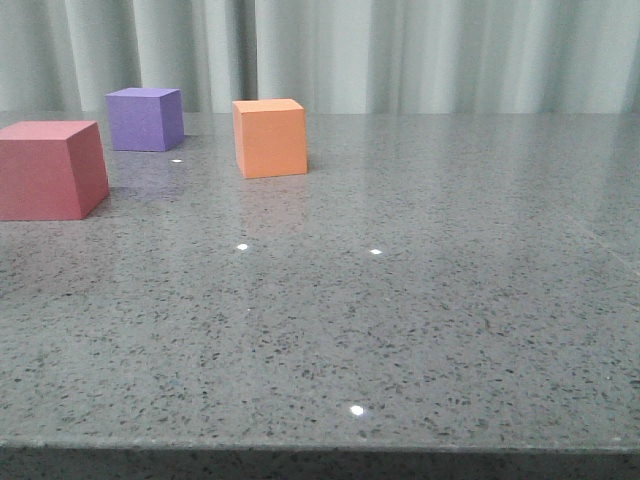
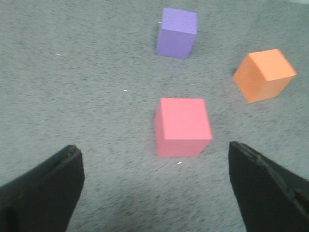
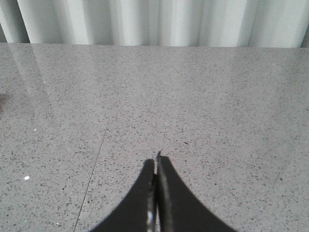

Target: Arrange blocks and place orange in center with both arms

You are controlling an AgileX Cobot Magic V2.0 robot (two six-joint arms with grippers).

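Observation:
Three cubes stand apart on the grey speckled table. The red-pink cube (image 1: 50, 168) (image 2: 182, 126) is nearest on the left. Behind it sits the purple cube (image 1: 145, 118) (image 2: 177, 32), and the orange cube (image 1: 270, 137) (image 2: 264, 74) stands to the right of both. My left gripper (image 2: 155, 157) hangs open above the table, just short of the red-pink cube, with nothing between its fingers (image 2: 46, 186). My right gripper (image 3: 156, 162) is shut and empty over bare tabletop; only a sliver of a cube shows at the left edge of its view. Neither gripper appears in the front view.
The grey speckled table (image 1: 420, 300) runs to a front edge near the bottom of the front view. A pale pleated curtain (image 1: 400, 50) hangs behind the table's far edge.

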